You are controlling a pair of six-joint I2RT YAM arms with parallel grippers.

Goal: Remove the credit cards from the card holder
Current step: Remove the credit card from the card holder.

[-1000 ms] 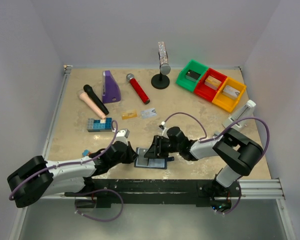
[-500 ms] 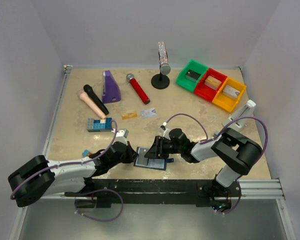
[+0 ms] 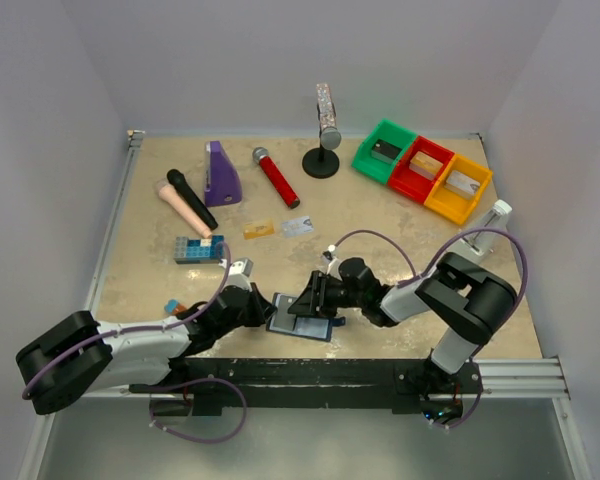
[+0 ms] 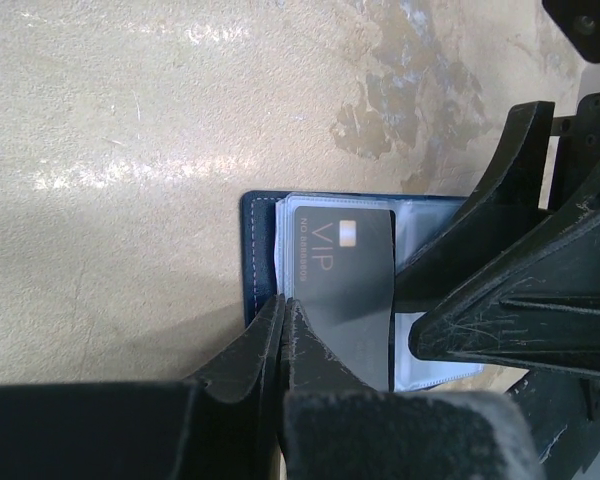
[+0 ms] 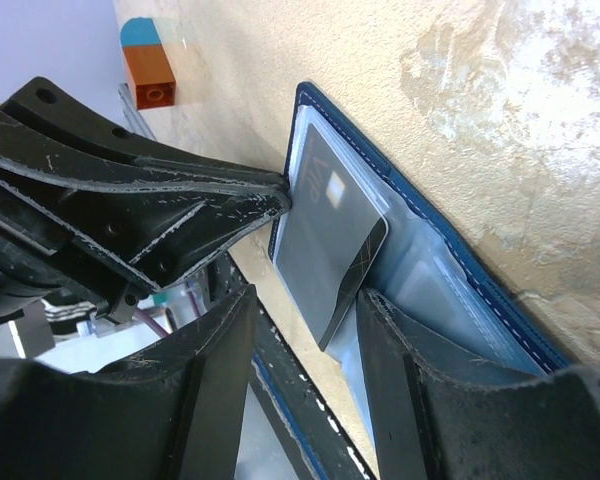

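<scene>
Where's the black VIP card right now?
In the top view, near-centre table edge: the black VIP card sits in the open card holder, the left hand at its edge, the right hand straddling it.

A purple plastic wedge (image 3: 221,173) stands at the far left of the mottled beige counter (image 3: 400,210), beside a black microphone (image 3: 191,198) lying against a pale pink cylinder (image 3: 183,208). Right of them are a red microphone (image 3: 276,176), a glittery silver microphone on a black round stand (image 3: 325,135), and 3 plastic bins: green (image 3: 384,150), red (image 3: 420,168), yellow (image 3: 457,188). Nearer lie a studded blue toy-brick block (image 3: 200,249) and a small orange-and-blue brick (image 5: 148,65).
</scene>
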